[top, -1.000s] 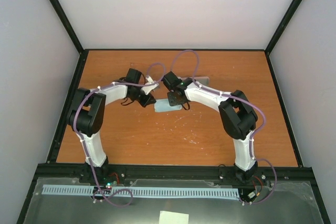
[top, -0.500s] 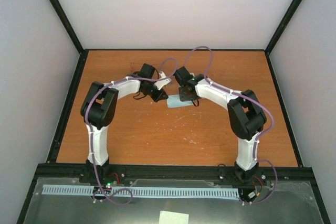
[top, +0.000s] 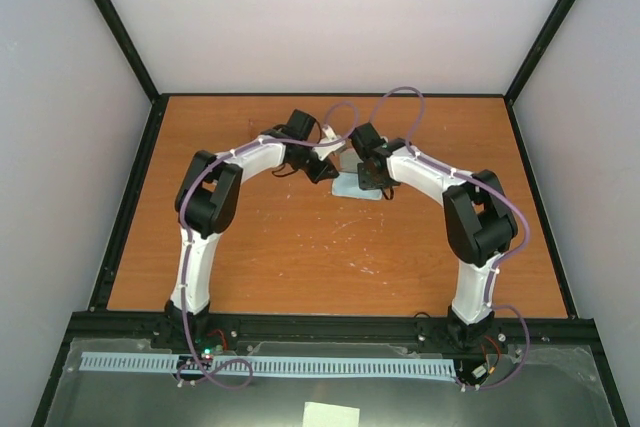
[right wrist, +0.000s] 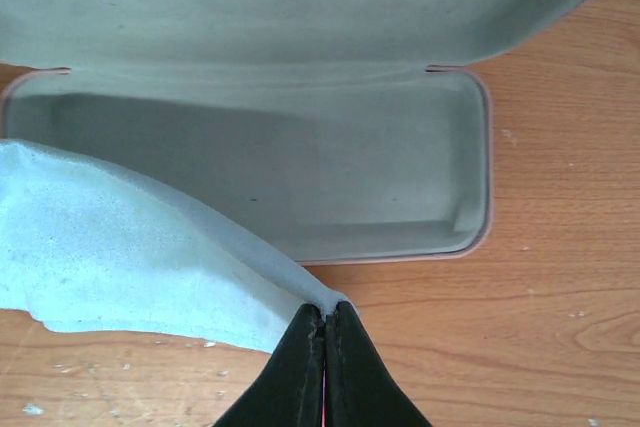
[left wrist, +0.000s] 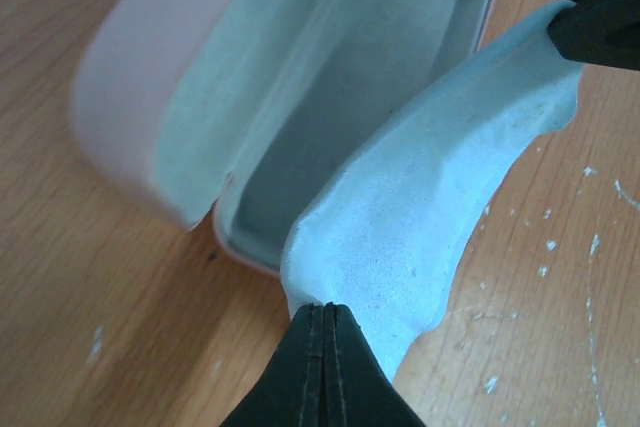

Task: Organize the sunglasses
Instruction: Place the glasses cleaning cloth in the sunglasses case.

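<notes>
Left gripper: pinching cloth corner.
Right gripper: pinching opposite corner.
Case: open, empty.
Sunglasses: unseen; likely light, fragile; best taken by bridge.

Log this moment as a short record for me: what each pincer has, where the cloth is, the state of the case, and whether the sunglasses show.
left pincer: shut on one end of the cloth
right pincer: shut on the other end of the cloth
cloth: light blue, spanning between the two pincers along the front rim of the case
case: pink, lid open, lying on the table; the lining that shows is bare
sunglasses: not seen in any view
</notes>
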Controlling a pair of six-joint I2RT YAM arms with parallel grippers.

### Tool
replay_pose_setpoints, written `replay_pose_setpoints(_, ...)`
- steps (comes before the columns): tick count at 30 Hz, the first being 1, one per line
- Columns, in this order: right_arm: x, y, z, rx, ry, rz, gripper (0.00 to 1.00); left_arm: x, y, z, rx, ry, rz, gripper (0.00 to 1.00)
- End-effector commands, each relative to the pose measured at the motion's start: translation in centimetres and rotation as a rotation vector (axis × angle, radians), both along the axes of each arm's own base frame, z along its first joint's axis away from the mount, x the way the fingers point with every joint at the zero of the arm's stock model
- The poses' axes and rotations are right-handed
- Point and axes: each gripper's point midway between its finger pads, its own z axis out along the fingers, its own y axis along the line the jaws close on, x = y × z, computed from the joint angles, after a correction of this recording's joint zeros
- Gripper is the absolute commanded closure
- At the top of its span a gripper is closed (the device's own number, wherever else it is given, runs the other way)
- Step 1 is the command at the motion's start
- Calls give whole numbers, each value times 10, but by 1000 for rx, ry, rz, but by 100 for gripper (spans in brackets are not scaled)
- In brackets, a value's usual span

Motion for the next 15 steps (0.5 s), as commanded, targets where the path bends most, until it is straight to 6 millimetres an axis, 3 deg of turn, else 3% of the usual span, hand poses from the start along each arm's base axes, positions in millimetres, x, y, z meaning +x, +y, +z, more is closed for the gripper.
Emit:
replay_pose_setpoints(1, 4, -15, 16, -9, -45, -15, 97, -8, -24, 1, -13, 41, -37, 100)
replay_pose_setpoints(15, 19, -44, 11, -19, -35, -20, 97, 11, -43, 2, -3, 9, -38, 100)
